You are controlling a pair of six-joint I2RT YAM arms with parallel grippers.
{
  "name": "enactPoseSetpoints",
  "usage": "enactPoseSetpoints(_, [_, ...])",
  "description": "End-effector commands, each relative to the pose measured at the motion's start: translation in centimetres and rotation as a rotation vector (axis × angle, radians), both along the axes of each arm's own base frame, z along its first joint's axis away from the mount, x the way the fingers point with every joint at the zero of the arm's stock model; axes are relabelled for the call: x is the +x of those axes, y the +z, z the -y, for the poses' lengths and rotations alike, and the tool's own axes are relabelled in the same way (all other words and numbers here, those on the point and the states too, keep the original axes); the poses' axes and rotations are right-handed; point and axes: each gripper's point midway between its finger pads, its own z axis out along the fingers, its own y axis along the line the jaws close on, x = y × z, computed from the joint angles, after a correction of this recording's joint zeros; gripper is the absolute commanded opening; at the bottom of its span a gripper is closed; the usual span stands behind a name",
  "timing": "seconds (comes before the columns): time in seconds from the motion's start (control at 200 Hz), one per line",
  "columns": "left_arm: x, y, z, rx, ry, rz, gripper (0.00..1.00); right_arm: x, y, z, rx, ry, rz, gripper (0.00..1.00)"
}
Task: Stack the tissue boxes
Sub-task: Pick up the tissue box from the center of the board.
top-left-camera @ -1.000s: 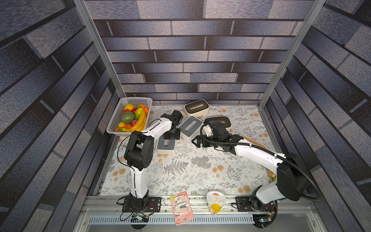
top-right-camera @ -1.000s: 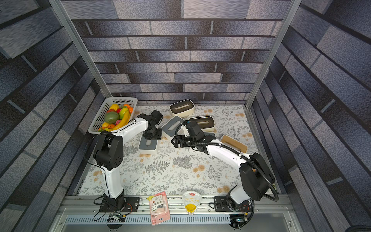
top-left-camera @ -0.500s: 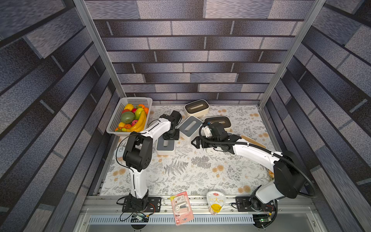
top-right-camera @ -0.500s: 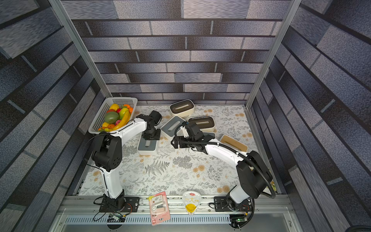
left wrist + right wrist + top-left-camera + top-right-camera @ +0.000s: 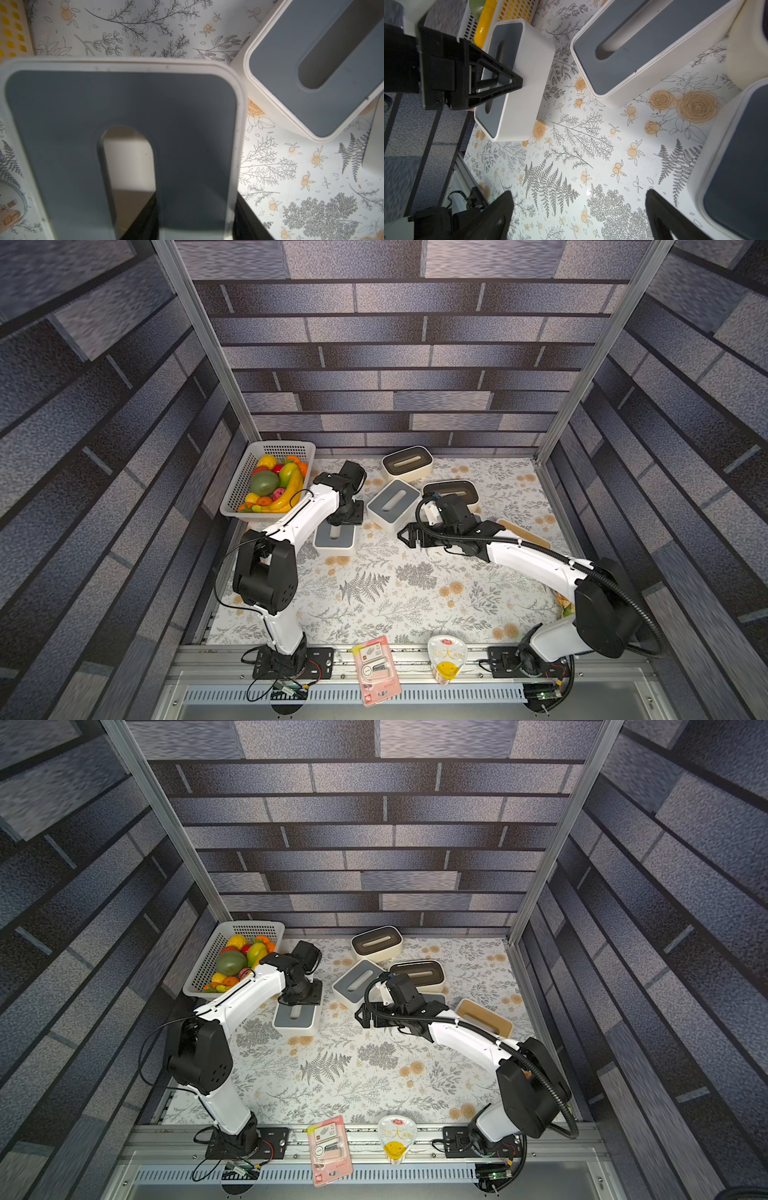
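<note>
- Left gripper was clamped on the grey box, one finger through its slot.
- That box was held just above the worktop, left of centre, long axis front-to-back.
- Second box lay just beside it, back-right, skewed.
- Right gripper gaped wide, empty.
- Left fingertips were hidden in both top views.
</note>
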Motion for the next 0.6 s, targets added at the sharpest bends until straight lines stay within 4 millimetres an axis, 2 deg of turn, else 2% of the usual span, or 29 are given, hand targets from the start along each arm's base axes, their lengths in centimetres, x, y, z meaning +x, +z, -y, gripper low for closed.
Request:
enactPoseSetpoints(0.0, [-1.5,1.9,-0.1,0.013,-0.080,0.001,0.41,-0.6,1.2,0.5,0.044,-0.018,0.006,1.00])
enactPoseSetpoints(0.13, [-2.1,3.2,0.7,0.012,-0.135,0.016,0.41,-1.3,1.4,1.0,0.077,-0.012,-0.021,1.00])
enactPoseSetpoints(0.376, [-3.8,4.6,2.2,0.052,-0.254,0.044,0.41,-4.0,-0.6,2.6,0.086,-0.003,-0.094,1.00])
enactPoseSetpoints(0.471, [-4.5,5.1,2.5,0.079,-0.278,0.064,0.40,-4.6,0.1,3.2,0.108,-0.023,-0.095,1.00])
enactPoseSetpoints(0.596, [-5.4,6.5,3.7,0.019,-0.330,0.081,0.39,-5.2,0.7,4.0,0.094,-0.053,-0.126,1.00])
